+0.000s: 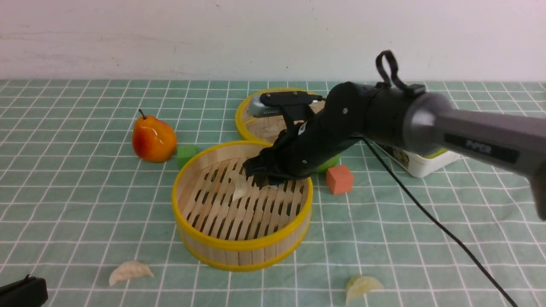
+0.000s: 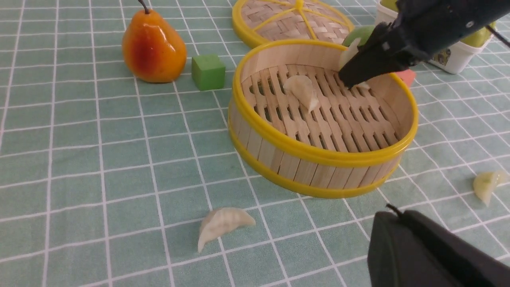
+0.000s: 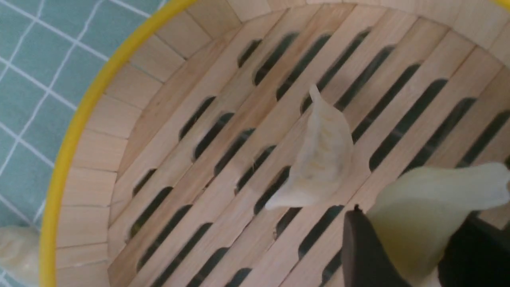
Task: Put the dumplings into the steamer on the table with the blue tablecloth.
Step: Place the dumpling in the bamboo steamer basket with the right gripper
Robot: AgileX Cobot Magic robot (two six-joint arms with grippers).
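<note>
One dumpling (image 1: 239, 186) lies on the slats near the centre of the steamer (image 1: 239, 249), which stands mid-desk. A second dumpling (image 3: 430, 207) is pinched in the right gripper (image 1: 258, 172), which reaches into the steamer at its 1 o'clock side, low over the slats. A third dumpling (image 1: 129, 271) lies on the desk (image 1: 85, 204) at the steamer's 7 o'clock, and a fourth dumpling (image 1: 362, 288) at 5 o'clock. The left gripper (image 1: 23, 292) is closed, out at 8 o'clock by the near edge. The lid (image 1: 264, 125) lies just behind the steamer at 12. The green cube (image 1: 186, 154) sits at 11, the pear (image 1: 153, 135) at 10, the orange cube (image 1: 340, 179) at 3 and the tub (image 1: 426, 164) at 2.
</note>
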